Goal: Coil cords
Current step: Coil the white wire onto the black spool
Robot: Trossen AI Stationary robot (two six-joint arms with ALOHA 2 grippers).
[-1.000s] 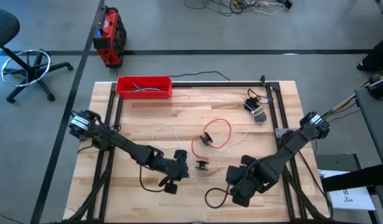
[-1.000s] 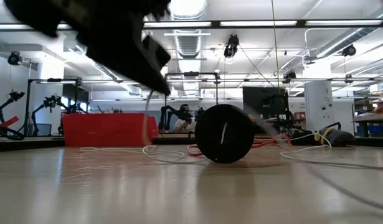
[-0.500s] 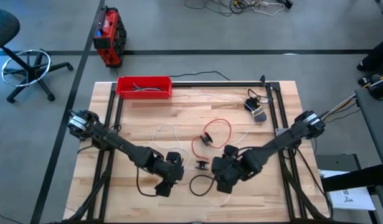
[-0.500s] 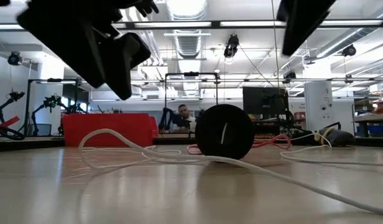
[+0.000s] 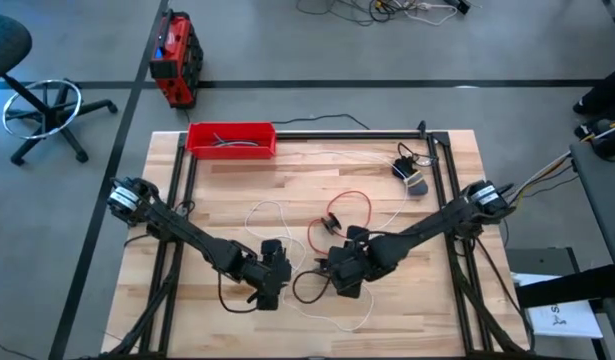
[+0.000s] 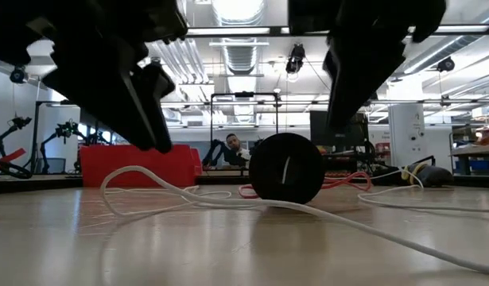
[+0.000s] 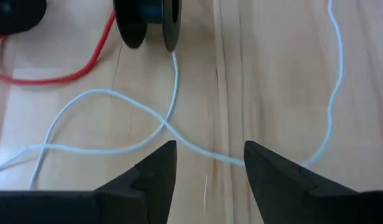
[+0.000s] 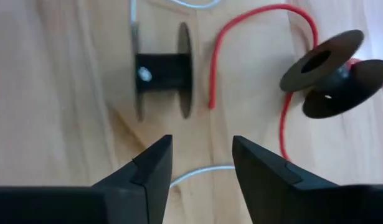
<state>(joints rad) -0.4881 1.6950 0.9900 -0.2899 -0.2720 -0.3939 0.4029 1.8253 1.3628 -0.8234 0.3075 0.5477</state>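
The white cord [image 7: 172,87] lies in loose loops on the table and ends at a black spool [image 8: 160,71] that stands on its disc rims. This spool shows large in the low view [image 6: 286,169]. The red cord [image 5: 365,205] lies in a loop beyond it, and its own black spool [image 8: 334,71] is tilted. My left gripper [image 7: 207,168] is open just left of the white cord's spool, over a crossing of the white cord. My right gripper [image 8: 200,155] is open close to the same spool on its right.
A red tray [image 5: 232,139] holding dark cables stands at the far left of the table. A small dark device with cables [image 5: 412,178] lies at the far right. Black frame rails [image 5: 442,180] run along the table's sides.
My right gripper has moved toward the table's left edge and a little farther away, up to the white cord's spool. My left gripper has shifted slightly toward the near left. A stretch of white cord that rose toward the left gripper now lies in a loop on the table.
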